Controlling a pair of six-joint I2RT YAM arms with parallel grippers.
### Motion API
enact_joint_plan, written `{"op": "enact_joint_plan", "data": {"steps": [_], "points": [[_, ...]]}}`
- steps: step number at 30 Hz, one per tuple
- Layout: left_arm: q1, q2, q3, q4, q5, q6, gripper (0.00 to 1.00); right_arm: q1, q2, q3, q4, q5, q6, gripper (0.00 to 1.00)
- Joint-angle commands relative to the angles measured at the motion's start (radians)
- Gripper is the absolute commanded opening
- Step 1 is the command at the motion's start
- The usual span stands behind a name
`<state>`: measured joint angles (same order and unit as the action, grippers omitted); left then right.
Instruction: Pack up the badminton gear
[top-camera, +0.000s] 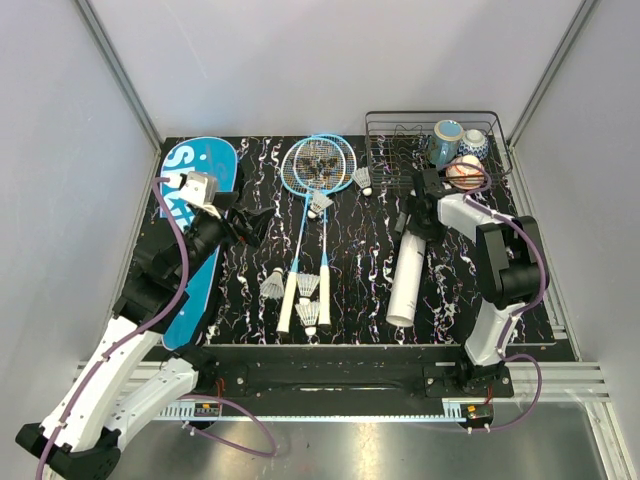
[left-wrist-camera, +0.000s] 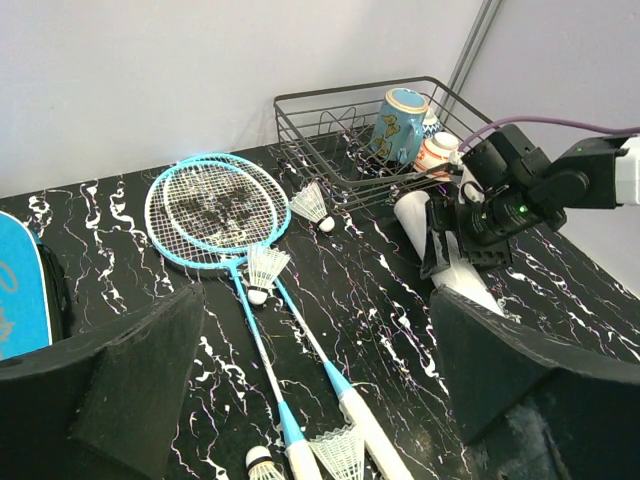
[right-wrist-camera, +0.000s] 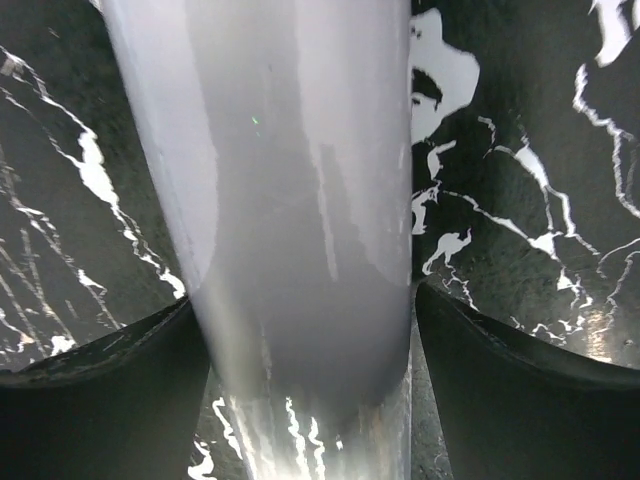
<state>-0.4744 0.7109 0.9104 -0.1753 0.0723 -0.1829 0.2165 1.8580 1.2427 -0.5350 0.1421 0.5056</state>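
Left gripper (top-camera: 246, 226) gapes open by the bag (top-camera: 198, 292) edge — right gripper (top-camera: 414, 212) straddles the tube (top-camera: 408, 282) near the rack (top-camera: 382, 122), grip uncertain.

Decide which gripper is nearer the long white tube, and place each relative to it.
Right. The right gripper straddles the middle part of the tube, jaws either side. The left gripper hangs by the teal bag, beyond the rackets.

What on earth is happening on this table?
This is a packing-up job. The right pincer straddles the middle part of the long white tube lying on the table; a firm grip is not clear. The left pincer hangs open beside the teal bag. Rackets and shuttlecocks lie loose between them.
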Motion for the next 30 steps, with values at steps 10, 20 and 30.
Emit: {"op": "enact_joint_plan", "data": {"steps": [10, 20, 30], "points": [[-0.010, 0.030, 0.047, 0.025, 0.001, 0.005, 0.99, 0.000, -0.349, -0.314, 0.204, -0.139, 0.088, 0.69], [-0.018, 0.192, 0.096, 0.039, 0.205, -0.145, 0.99, 0.007, -0.717, -0.445, 0.385, -0.489, 0.099, 0.60], [-0.027, 0.537, 0.217, 0.161, 0.734, -0.381, 0.99, 0.208, -0.780, -0.321, 0.614, -0.512, 0.361, 0.59]]}}
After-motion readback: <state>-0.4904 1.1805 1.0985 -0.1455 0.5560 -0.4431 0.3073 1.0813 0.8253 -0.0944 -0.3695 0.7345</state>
